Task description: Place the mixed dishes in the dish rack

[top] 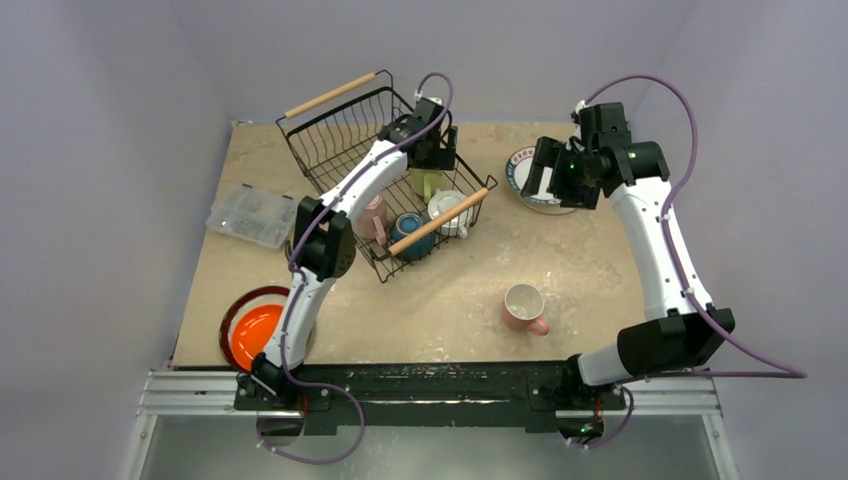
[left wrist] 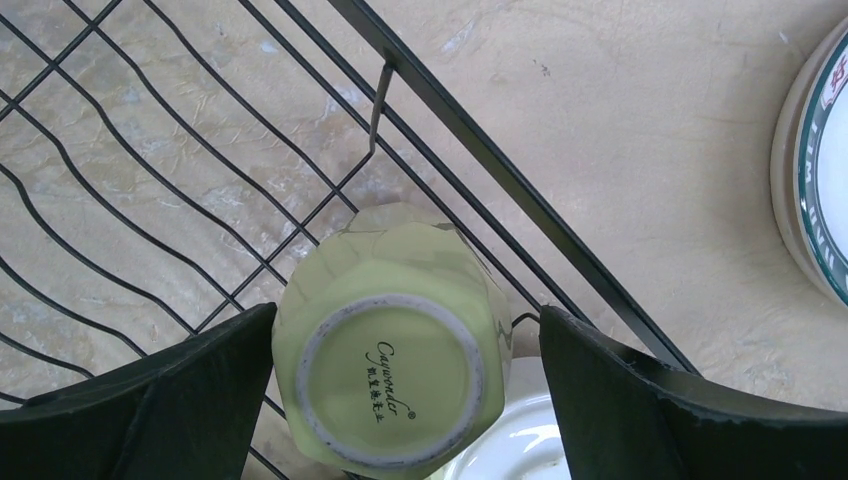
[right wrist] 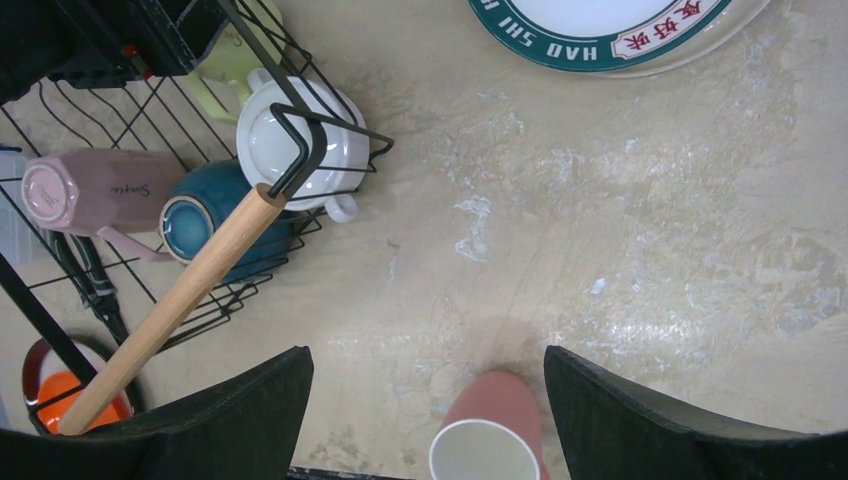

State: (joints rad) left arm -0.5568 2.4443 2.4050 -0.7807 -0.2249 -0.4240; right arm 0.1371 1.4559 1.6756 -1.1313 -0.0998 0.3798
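At the far right corner of the dish rack [top: 335, 140], the left gripper [left wrist: 407, 311] straddles the yellow-green mug [left wrist: 390, 370]. The mug is inside the basket, base up, beside the white two-handled cup [top: 450, 212]. Jaws are apart: the left finger sits right against the mug wall and the right finger shows a clear gap, so nothing is clamped. Reads as the release end of a placement, with the mug resting on the wires on its own

Also in the rack: pink mug [right wrist: 90, 190] on its side, teal mug [right wrist: 210, 225]

On the other side the right gripper [right wrist: 428, 355] hangs over the table [top: 600, 260] by the teal-rimmed plates [top: 530, 180], fingers spread, empty. Near the front a second pink mug [top: 523, 307] stands rim up on the table. At front left the orange plate [top: 255, 330] lies on the dark red-rimmed plate [top: 226, 325], outside the rack

Progress estimate: roughly half loaded; every plate plus one mug left to go

Next, left arm: lift straight up until the fingers clear the mug and the rack rim, then swing. Going sideways early risks tipping the mug or snagging a wire. Right arm: the plates lie flat with a thin edge, an awkward pinch that likely needs an edge grip. The loose mug looks easier, taken by the rim
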